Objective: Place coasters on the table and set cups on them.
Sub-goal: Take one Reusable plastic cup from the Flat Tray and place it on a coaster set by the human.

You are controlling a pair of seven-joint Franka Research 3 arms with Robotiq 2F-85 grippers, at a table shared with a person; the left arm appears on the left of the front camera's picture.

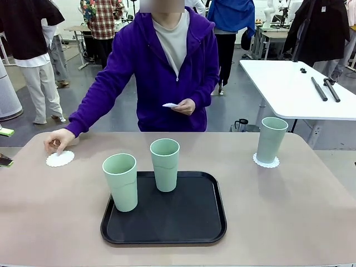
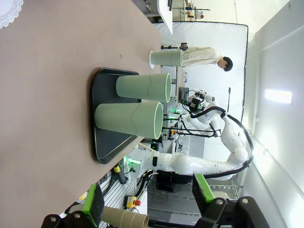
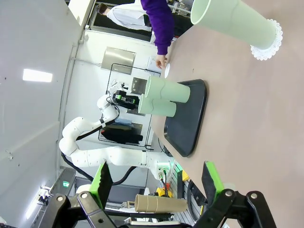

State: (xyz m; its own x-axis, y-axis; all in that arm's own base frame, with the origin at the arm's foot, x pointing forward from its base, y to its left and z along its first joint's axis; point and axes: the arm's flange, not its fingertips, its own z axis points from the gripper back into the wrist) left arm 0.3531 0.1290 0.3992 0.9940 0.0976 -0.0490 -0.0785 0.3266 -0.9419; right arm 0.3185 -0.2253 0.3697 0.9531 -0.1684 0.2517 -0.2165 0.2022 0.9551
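Note:
Two mint-green cups [image 1: 120,182] [image 1: 165,164] stand upright on the black tray [image 1: 167,225] at the table's middle. The third cup [image 1: 271,140] stands on a white lacy coaster [image 1: 266,162] at the far right. At the far left the person's hand [image 1: 55,142] rests on a second coaster [image 1: 60,159] lying on the table [image 1: 289,211]. Their other hand holds another coaster [image 1: 169,104] at waist height. My left gripper [image 2: 148,199] is open and off the table's side, facing the tray cups [image 2: 130,119]. My right gripper [image 3: 156,183] is open too, with the cup on its coaster [image 3: 232,21] beyond it.
A white table [image 1: 289,89] with black rods stands behind at the right. The person in a purple hoodie [image 1: 161,61] leans over the far edge. Bare tabletop lies left and right of the tray.

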